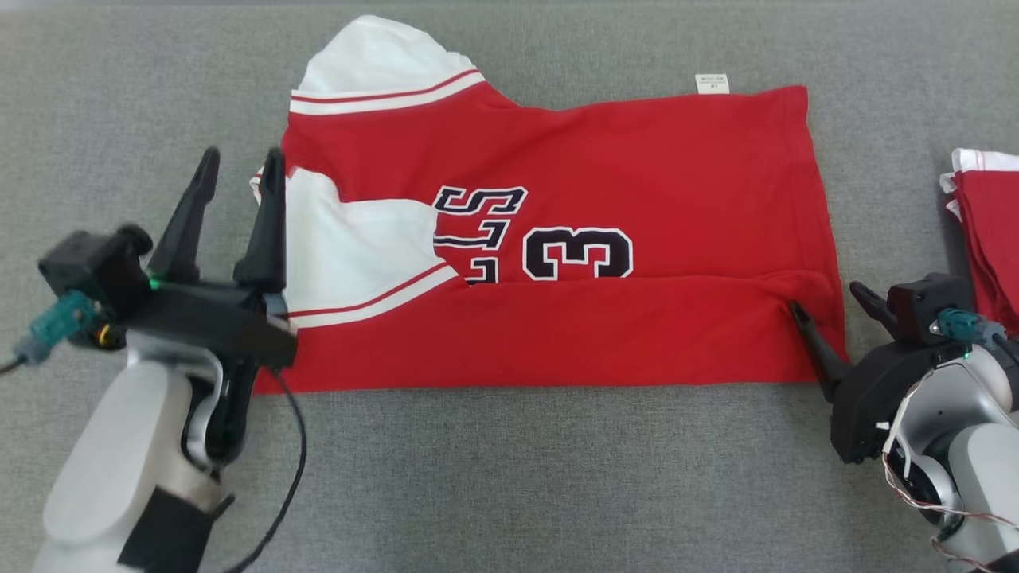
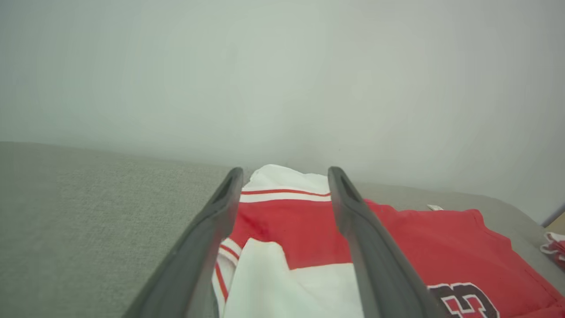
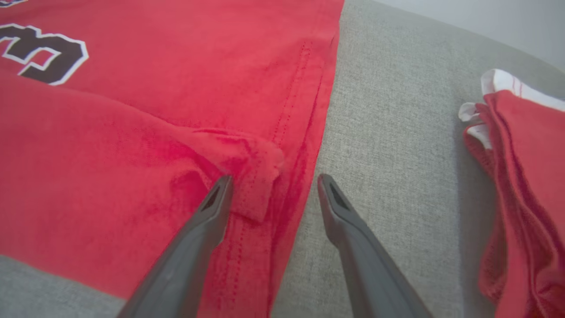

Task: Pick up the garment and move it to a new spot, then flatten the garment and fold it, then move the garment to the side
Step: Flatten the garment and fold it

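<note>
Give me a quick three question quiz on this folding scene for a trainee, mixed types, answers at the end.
1. True or false: the left end effector and the right end effector both stand open.
2. Which digit shows whole on the red jersey? A: 3. B: 7. C: 5.
3. What lies on the grey surface beyond the jersey, on the robot's right?
Key: 1 true; 2 A; 3 a red and white cloth pile.
</note>
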`<state>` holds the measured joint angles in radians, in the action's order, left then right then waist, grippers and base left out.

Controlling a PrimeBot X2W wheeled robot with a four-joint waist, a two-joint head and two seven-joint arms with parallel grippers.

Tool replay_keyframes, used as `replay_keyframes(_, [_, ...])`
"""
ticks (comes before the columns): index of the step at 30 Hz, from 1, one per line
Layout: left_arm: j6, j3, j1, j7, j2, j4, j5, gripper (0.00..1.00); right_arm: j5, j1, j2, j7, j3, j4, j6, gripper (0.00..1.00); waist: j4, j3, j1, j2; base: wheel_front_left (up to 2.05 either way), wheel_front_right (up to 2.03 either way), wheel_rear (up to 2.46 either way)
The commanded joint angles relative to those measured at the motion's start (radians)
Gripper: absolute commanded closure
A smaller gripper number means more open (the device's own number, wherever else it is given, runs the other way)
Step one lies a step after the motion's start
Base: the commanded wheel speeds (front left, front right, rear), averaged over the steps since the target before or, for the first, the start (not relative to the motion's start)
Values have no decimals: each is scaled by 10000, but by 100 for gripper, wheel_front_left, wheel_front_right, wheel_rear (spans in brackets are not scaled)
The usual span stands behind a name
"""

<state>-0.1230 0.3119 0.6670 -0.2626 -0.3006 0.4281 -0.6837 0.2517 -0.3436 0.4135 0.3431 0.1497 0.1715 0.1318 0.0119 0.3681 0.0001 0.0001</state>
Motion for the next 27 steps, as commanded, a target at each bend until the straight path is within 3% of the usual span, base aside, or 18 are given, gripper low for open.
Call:
replay_keyframes(1, [31,-44,-355,-30,-100,68,189,0,-44,232,-78,101,-56,-93,-25,0,-5,-124,-1,-1,0,0,0])
replay_keyframes(8, [638,141,-2147,148,-578,91,1083,0,-114,1416,-637,1343,-1097,-1230,-25,0,-15,-692,-1,-1,0,0,0])
replay_keyframes(14, [1029,353,-3094,750,-765,-25,1136,0,-355,2391,-1149,2171,-1710,-2401,-25,0,68,-965,-1,-1,0,0,0])
replay_keyframes(27, [1435,671,-2661,1783,-390,1123,966,0,-691,2548,-1714,3044,-1647,-2969,-25,0,-68,-1008,-1,-1,0,0,0])
